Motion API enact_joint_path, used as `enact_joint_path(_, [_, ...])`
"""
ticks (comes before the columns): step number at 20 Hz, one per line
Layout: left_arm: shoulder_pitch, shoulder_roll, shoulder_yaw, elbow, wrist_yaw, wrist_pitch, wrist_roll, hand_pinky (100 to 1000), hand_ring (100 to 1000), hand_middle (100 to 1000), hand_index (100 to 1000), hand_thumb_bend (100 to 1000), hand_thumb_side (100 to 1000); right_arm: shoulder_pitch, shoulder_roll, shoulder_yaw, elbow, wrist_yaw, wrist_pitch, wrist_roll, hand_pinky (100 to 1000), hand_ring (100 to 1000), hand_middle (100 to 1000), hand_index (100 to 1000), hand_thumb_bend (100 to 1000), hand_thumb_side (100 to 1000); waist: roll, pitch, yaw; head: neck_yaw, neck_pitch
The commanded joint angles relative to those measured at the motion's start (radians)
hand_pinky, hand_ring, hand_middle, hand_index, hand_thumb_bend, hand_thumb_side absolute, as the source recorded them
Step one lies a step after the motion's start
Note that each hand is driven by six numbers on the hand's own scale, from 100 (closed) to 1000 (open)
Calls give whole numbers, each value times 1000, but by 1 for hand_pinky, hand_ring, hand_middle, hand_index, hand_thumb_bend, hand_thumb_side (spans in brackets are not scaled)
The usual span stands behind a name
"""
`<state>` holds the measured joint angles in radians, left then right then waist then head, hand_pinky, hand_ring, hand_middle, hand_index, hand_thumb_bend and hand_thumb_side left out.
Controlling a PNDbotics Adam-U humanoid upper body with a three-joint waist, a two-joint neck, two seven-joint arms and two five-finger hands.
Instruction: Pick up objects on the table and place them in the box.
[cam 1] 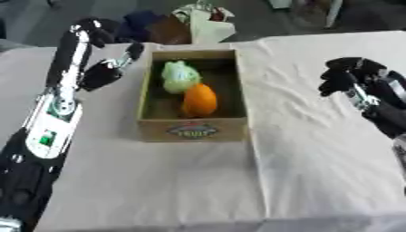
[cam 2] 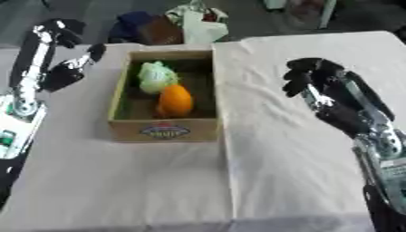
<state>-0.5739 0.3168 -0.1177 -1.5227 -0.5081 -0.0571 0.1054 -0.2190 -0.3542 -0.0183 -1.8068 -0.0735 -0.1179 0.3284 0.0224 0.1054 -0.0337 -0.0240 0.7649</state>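
Box (cam 1: pixel 193 129) sat upper centre of the frame on the cloth-covered surface (cam 1: pixel 158 181), open top, label on its near wall. Inside: a pale green item (cam 1: pixel 179 76) toward the far end and an orange item (cam 1: pixel 199 100) just in front of it, the two touching or nearly so; can't tell what either is beyond colour and rounded shape. Left hand (cam 1: pixel 107 72) was at upper left, just beside the box's left wall, fingers relaxed and spread, holding nothing. Right hand (cam 2: pixel 313 79) hovered at the right of the frame, well apart from the box, fingers curled down, nothing visible in them. No loose objects showed on the cloth anywhere in either view. Clutter (cam 1: pixel 198 22) at the top edge sat beyond the surface, so probably not part of the job. Judgement: task looked done or near done, with both visible items in the box and nothing left to pick that the views showed. Remaining work, if any, would be objects outside the frame.
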Motion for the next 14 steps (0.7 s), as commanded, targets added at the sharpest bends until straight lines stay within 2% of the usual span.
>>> enact_joint_path(1, [-4,39,10,-99,58,47,-22,624,625,636,766,605,781,-10,-16,-9,-10,1,-1,-4,595,612,623,786,100,521,-2,-10,1,-3,-2])
enact_joint_path(2, [5,44,17,-113,71,64,-25,600,602,613,753,556,760,-10,-18,-12,-10,2,-2,-6,595,612,623,786,100,520,-2,-6,7,-8,-6])
enact_joint_path(6, [96,64,88,-207,132,110,21,591,593,603,743,537,744,-12,-23,-18,-12,4,-3,-13,595,612,623,786,100,520,-2,-2,20,-11,-12])
enact_joint_path(14, [298,72,155,-350,263,149,118,572,576,587,731,470,704,-11,-25,-20,-14,2,-4,-17,595,613,624,787,100,518,-3,-4,27,-8,-10])
